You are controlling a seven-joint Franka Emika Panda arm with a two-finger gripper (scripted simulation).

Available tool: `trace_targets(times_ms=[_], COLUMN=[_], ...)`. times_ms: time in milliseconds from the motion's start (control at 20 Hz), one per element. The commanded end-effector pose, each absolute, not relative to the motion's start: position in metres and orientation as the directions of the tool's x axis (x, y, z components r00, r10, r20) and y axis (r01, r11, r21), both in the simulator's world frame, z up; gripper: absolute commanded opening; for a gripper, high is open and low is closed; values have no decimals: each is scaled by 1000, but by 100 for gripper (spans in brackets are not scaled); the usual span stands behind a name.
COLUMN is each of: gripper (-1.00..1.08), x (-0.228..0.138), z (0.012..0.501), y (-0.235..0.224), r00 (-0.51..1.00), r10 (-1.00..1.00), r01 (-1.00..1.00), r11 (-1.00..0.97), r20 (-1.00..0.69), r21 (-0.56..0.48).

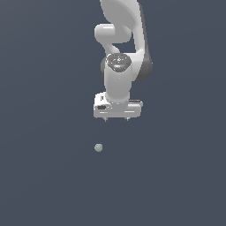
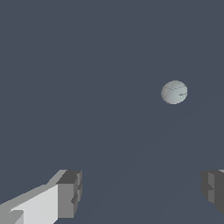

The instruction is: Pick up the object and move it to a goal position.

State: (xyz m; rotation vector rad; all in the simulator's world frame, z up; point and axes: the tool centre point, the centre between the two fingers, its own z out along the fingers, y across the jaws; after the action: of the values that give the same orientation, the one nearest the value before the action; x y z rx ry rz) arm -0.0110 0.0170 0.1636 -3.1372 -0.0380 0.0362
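Note:
A tiny pale grey-green ball [image 1: 98, 147] lies on the flat dark blue-grey ground, toward the exterior view's left of the arm and nearer the camera. It also shows in the wrist view [image 2: 174, 92], apart from the fingers. My white gripper [image 1: 116, 119] hangs above the ground, behind the ball and a little to the exterior view's right of it. Its jaws stand wide apart and empty; in the wrist view the gripper [image 2: 142, 194] shows two grey fingertips [image 2: 70, 192] with nothing between them.
The white arm [image 1: 121, 48] rises behind the gripper at the top of the exterior view. The ground is one plain dark surface with no other objects or edges in view.

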Motion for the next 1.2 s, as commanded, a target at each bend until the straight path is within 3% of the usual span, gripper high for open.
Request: trace_targets(times_ms=[0, 500, 1150], gripper=[100, 100, 100], x=[-11, -16, 2], z=[164, 173, 158], y=[17, 38, 20], r00=[999, 999, 993], r10=[24, 35, 113], r01=[24, 34, 113], r11=[-1000, -999, -993], r20=[-23, -26, -20], r21=[-4, -21, -16])
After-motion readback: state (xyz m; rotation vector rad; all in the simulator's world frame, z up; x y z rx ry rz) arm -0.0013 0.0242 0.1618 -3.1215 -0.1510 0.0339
